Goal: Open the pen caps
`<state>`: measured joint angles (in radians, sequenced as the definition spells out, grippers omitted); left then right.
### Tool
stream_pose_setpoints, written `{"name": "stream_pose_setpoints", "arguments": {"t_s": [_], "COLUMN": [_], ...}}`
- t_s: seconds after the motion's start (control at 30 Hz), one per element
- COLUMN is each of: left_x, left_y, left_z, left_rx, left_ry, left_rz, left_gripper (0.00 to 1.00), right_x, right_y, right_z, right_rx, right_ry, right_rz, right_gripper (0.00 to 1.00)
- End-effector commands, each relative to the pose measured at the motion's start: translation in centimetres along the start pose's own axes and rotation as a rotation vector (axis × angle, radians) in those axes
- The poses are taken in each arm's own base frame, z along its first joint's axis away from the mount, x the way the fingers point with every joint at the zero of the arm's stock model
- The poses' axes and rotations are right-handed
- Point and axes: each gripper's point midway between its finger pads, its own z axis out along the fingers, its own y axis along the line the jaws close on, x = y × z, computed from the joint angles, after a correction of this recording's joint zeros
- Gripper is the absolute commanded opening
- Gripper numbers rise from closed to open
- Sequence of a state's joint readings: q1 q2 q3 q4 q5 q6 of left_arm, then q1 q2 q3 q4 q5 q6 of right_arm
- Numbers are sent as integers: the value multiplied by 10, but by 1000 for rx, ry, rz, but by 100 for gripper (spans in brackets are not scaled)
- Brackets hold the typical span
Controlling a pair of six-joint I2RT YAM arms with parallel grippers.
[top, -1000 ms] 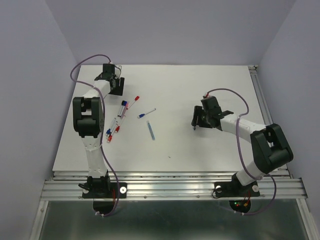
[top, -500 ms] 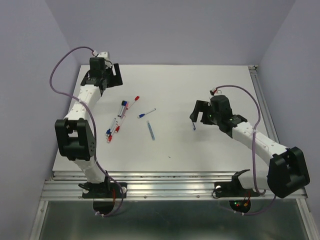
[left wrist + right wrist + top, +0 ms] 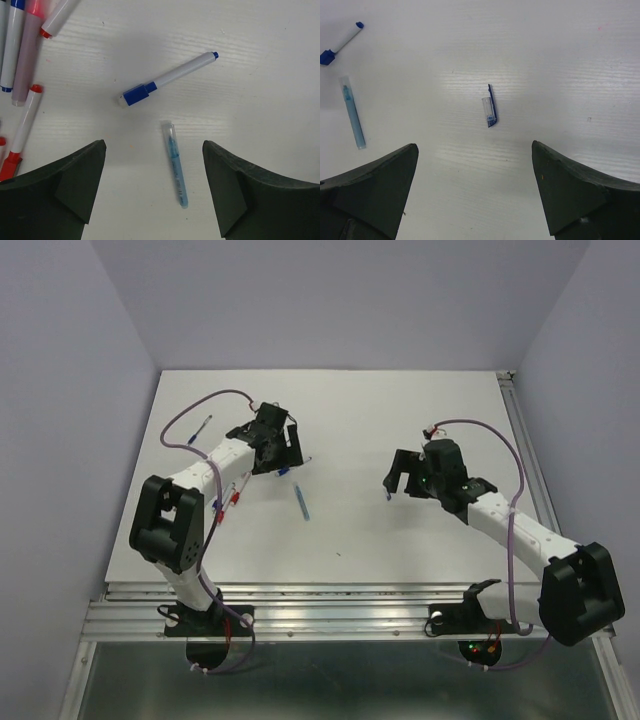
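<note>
One dark blue cap (image 3: 490,112) lies loose on the table (image 3: 570,60) under the right gripper (image 3: 474,147), whose jaws are spread and empty. The left gripper (image 3: 153,150), jaws spread too, hangs over a marker (image 3: 182,69) with its blue cap (image 3: 136,94) on. Red-capped pens (image 3: 22,127) wait beside it, so most work seems left.

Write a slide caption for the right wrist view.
Open right hand over a loose blue cap, light blue pen at left.

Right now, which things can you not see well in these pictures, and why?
Top view: pens partly under the left arm.
Left wrist: red pen cut off by the edge and a finger.
Right wrist: blue marker cut off by the left edge.
Cap: clear at the right wrist, a mere speck from the top.
</note>
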<state>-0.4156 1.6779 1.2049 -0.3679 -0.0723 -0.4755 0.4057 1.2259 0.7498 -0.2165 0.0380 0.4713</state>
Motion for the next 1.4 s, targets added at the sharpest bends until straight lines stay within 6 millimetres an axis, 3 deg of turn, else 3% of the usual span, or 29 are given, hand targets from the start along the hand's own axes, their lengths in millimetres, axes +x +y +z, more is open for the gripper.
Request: {"name": "stream_pose_setpoints", "arguments": {"t_s": [0.0, 0.2, 0.47, 0.67, 0.77, 0.87, 0.9, 1.0, 1.07, 1.1, 1.17, 1.2, 1.23, 1.3, 1.33, 1.37], "left_x": [15, 58, 84, 96, 103, 110, 109, 104, 99, 87, 81, 68, 71, 57, 69, 60], "left_y": [0, -17, -25, -19, -18, -23, -26, -31, -37, -51, -61, -84, -88, -117, -122, -133], "left_z": [-6, 15, 36, 40, 43, 44, 45, 42, 36, 27, 16, -4, -12, -47, -57, -80], "left_rx": [-66, -80, -107, -127, -126, -82, -66, -41, -1, 67, 144, 271, 322, 480, 540, 617], "left_ry": [10, 119, 191, 213, 225, 240, 235, 215, 193, 151, 108, 56, 41, -62, -46, -111], "left_rz": [-79, -26, 12, 11, 13, 26, 23, 26, 49, 46, 70, 103, 151, 211, 245, 270], "left_gripper": [90, 84, 72, 48, 27, 15, 4, 0, 0, 0, 0, 0, 0, 0, 0, 0], "right_x": [-2, -3, -2, -2, -2, -3, -3, -5, -3, -5, -3, -6, -1, -6, -9, -8], "right_y": [-9, -14, -16, -15, -14, -13, -12, -9, -4, -1, 5, 16, 22, 36, 44, 57], "right_z": [-2, -3, -5, -6, -6, -8, -8, -11, -14, -17, -20, -26, -29, -37, -46, -53], "right_rx": [33, 58, 69, 65, 57, 52, 48, 29, -2, -23, -63, -127, -179, -264, -312, -400], "right_ry": [-27, -35, -40, -39, -37, -39, -41, -46, -41, -54, -58, -76, -63, -102, -127, -137], "right_rz": [-10, -1, -1, -2, -2, -1, -3, -6, -15, -17, -25, -31, -40, -50, -60, -76], "right_gripper": [100, 100, 100, 100, 100, 100, 100, 100, 100, 100, 100, 100, 100, 100, 100, 100]}}
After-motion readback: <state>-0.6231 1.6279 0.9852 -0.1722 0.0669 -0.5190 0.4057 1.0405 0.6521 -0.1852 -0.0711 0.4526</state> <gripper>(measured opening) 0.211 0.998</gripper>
